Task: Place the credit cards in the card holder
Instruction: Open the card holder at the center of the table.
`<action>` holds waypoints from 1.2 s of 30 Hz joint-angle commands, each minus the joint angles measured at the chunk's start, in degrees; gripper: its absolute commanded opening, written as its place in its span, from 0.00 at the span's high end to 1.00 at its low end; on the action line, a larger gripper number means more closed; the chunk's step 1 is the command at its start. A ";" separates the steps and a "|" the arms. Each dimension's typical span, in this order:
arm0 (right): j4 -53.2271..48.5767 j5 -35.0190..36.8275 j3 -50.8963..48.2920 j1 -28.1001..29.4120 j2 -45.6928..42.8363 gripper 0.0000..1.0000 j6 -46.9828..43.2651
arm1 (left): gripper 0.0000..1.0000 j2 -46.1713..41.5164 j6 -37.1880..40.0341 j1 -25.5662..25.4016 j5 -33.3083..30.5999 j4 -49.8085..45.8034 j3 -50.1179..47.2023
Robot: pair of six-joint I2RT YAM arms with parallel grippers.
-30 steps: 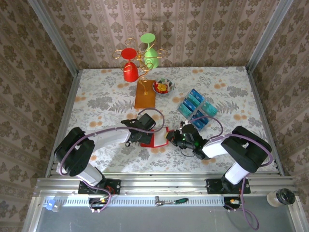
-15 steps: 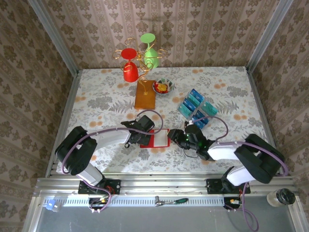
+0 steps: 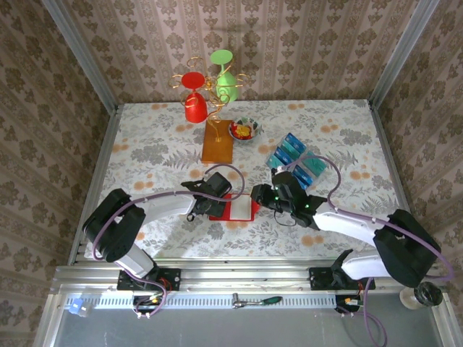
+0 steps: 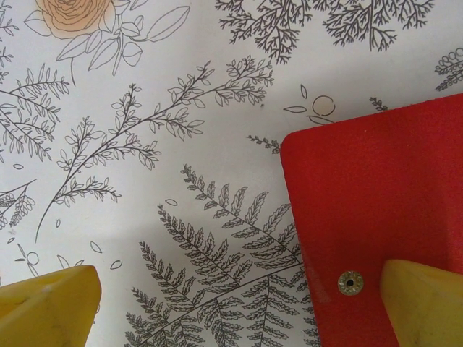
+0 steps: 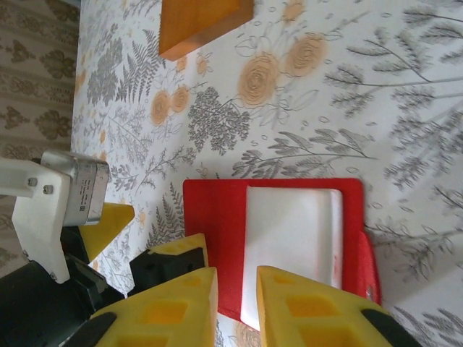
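Straddling the holder's [image 4: 376,188] edge, jaws apart, the left gripper [image 4: 239,303] is seemingly pinning it while the right gripper [image 5: 237,303] is hovering above, jaws slightly parted, empty.

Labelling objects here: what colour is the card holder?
The card holder is red, with a white inner panel; the right wrist view shows it best.

No legible text anywhere, pale markings on the credit cards [image 3: 292,147] too small to read
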 commanded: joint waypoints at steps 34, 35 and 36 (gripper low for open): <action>0.19 -3.07 -1.18 -2.67 9.02 0.87 -2.52 | 0.00 -8.36 -2.55 1.00 1.87 0.35 -2.19; -0.03 -3.42 -0.81 -2.68 9.04 0.87 -2.69 | 0.00 -9.17 -2.68 1.16 2.68 0.17 -1.73; -0.17 -3.70 -0.51 -2.66 9.13 0.87 -2.71 | 0.00 -10.03 -2.89 1.21 3.79 0.09 -1.15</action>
